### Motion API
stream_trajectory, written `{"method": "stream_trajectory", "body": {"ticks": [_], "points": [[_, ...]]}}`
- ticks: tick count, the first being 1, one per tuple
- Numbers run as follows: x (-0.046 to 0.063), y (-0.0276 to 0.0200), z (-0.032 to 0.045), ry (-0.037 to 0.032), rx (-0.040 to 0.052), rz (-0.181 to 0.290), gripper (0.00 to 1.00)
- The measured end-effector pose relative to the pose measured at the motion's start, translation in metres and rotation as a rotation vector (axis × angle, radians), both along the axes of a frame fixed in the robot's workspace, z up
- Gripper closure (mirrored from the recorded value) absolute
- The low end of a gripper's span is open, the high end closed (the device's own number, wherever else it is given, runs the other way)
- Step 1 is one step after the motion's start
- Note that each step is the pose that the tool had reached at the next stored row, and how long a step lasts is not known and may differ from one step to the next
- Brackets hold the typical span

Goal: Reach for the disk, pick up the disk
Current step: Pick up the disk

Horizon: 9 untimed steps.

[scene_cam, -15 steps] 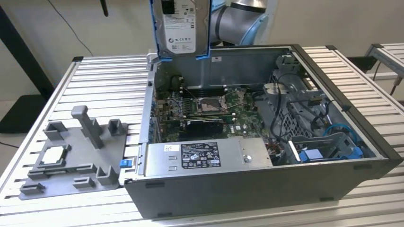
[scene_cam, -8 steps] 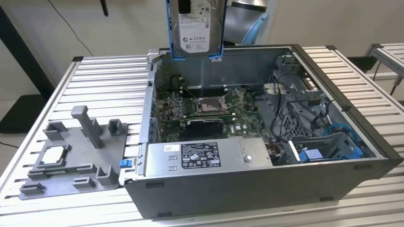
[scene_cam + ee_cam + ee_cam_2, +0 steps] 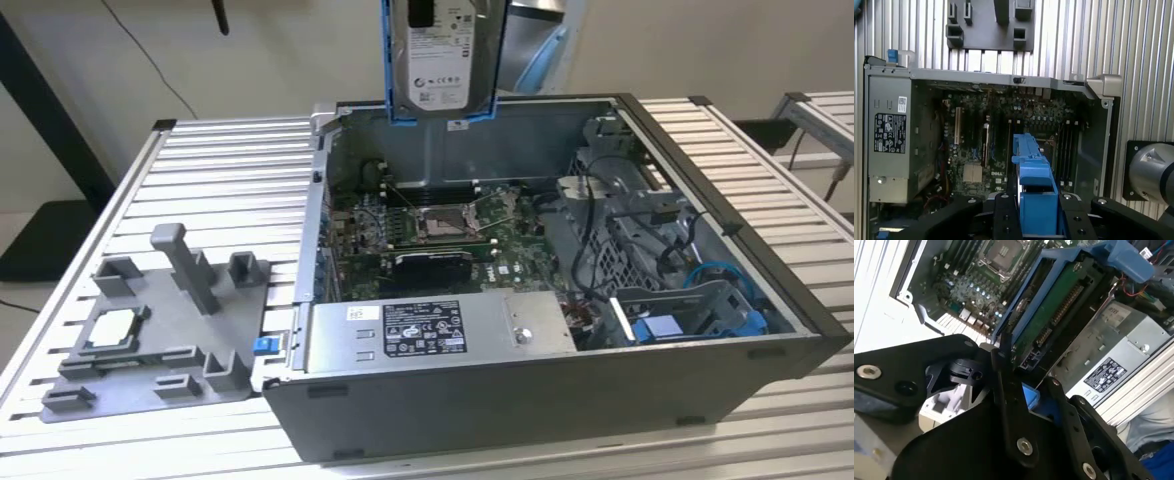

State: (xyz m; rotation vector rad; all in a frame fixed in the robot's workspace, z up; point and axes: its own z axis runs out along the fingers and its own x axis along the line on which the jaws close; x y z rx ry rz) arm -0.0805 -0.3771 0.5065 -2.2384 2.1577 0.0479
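While the disk point(image 3: 438, 60) hangs upright well above the open computer case point(image 3: 781, 290), its white label facing the exterior view, its whole weight rests with the hand point(image 3: 1036, 212). The black fingers point(image 3: 1004, 220) pinch the blue bracket point(image 3: 1033, 170) from both sides. In the second wrist view the drive's green circuit board point(image 3: 1056, 310) is bare and exposed. I judge the drive dense for its size, rigid and sensitive to shock. Its metal faces look slick, while the plastic bracket may flex a little. A hold on the bracket's long edges, away from the circuit board and connector, seems the sound grip. Below lie the motherboard point(image 3: 441, 225) and the power supply point(image 3: 427, 330).
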Motion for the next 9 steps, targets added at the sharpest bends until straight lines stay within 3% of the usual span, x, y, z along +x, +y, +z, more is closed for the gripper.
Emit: {"method": "stream_trajectory", "body": {"ticks": [9], "points": [[0.029,0.0000,0.0000,0.0000,0.0000,0.004,1.00]]}}
